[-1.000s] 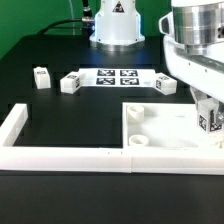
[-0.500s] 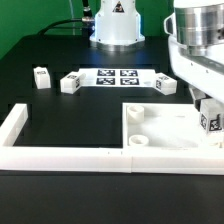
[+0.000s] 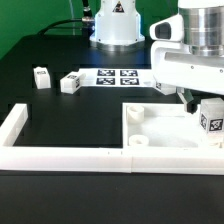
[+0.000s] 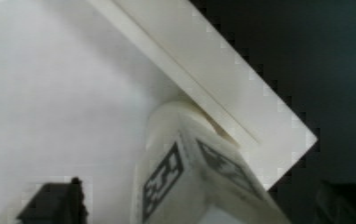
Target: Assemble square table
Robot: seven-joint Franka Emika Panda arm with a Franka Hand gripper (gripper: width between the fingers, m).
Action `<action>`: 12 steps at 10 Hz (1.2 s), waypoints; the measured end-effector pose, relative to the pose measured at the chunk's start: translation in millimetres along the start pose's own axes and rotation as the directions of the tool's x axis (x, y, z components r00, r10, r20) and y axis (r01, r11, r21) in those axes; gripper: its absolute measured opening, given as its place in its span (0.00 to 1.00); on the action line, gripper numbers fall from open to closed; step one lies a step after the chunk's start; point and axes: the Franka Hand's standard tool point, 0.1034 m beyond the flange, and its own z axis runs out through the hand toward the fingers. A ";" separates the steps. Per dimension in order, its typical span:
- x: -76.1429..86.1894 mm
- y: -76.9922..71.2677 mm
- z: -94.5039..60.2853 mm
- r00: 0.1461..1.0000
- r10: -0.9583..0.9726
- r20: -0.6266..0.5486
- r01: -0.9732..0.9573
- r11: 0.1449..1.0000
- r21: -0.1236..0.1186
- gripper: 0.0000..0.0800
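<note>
Tabletop (image 3: 160, 125) carries one leg (image 3: 210, 120) at its edge; gripper (image 3: 190, 100) above, fingers' spread unclear; a nudge could topple it.

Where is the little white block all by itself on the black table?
The lone leg block sits far on the exterior view's left, on the black table, just left of another leg block beside the marker board.

Front exterior overview; close wrist view
</note>
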 end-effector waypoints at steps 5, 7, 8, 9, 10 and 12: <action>-7.8 -9.9 0.1 0.818 -0.576 0.005 0.575 0.816 -0.066 0.81; -7.6 -9.6 0.3 0.834 -0.552 0.003 0.551 0.832 -0.066 0.57; -7.9 -9.7 0.5 0.859 -0.513 0.000 0.512 0.857 -0.066 0.57; -4.9 -5.3 0.8 0.899 -0.437 -0.005 0.436 0.897 -0.075 0.38; -3.7 -4.2 1.1 0.919 -0.393 -0.009 0.392 0.917 -0.076 0.37; -2.0 -3.7 1.2 0.995 -0.094 -0.028 0.093 0.994 -0.059 0.37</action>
